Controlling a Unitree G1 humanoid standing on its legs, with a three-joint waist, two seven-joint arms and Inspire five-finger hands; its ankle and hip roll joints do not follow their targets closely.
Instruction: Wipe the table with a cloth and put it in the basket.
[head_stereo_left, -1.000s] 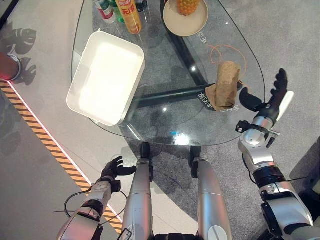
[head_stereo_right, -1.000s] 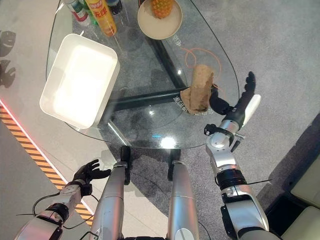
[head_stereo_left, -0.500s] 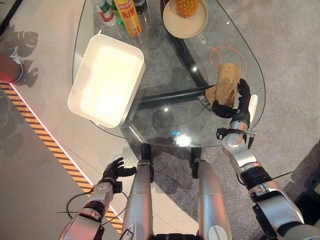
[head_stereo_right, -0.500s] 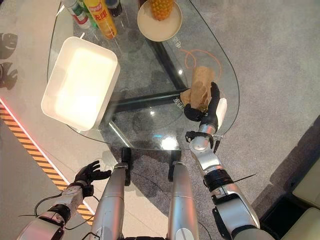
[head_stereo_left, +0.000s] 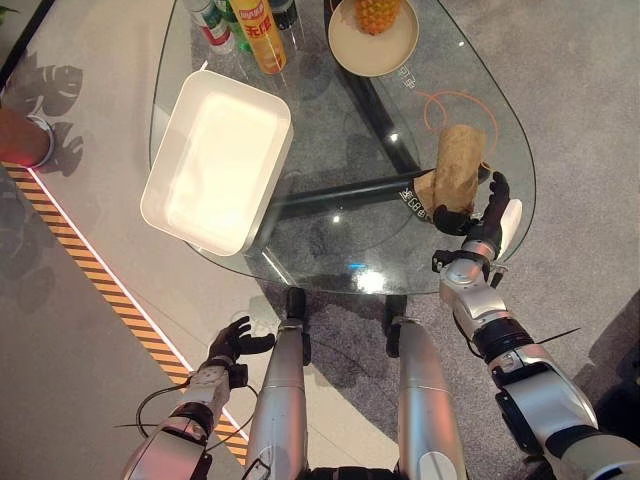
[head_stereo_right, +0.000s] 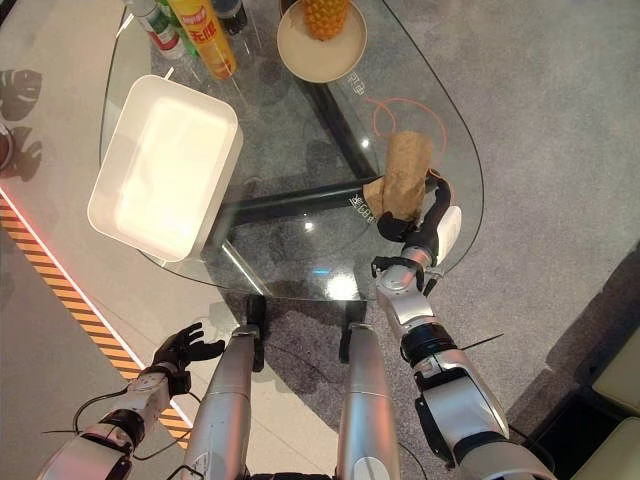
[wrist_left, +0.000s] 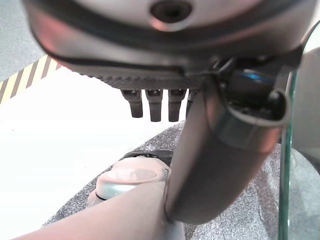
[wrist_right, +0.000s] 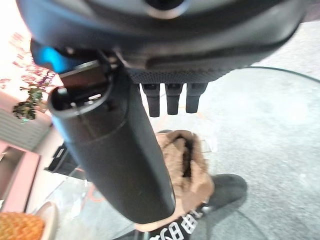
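At the glass table's (head_stereo_left: 330, 235) right edge: right hand (head_stereo_left: 482, 212) beside the folded brown cloth (head_stereo_left: 456, 170), thumb against its near end, fingers raised and spread, gripping nothing; left hand (head_stereo_left: 232, 342) low beside the near edge, fingers open and spread. Toward the left edge, 1 white basket (head_stereo_left: 215, 160); at the far edge, bottles (head_stereo_left: 240, 18) and a pineapple (head_stereo_left: 378, 12) on a plate (head_stereo_left: 375, 50). Compared with 0.5 s ago, right hand moved down and over to the cloth's near end.

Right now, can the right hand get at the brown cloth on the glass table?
Probably yes. The right hand is already at the near end of the brown cloth by the glass table's right edge, and nothing stands between them.
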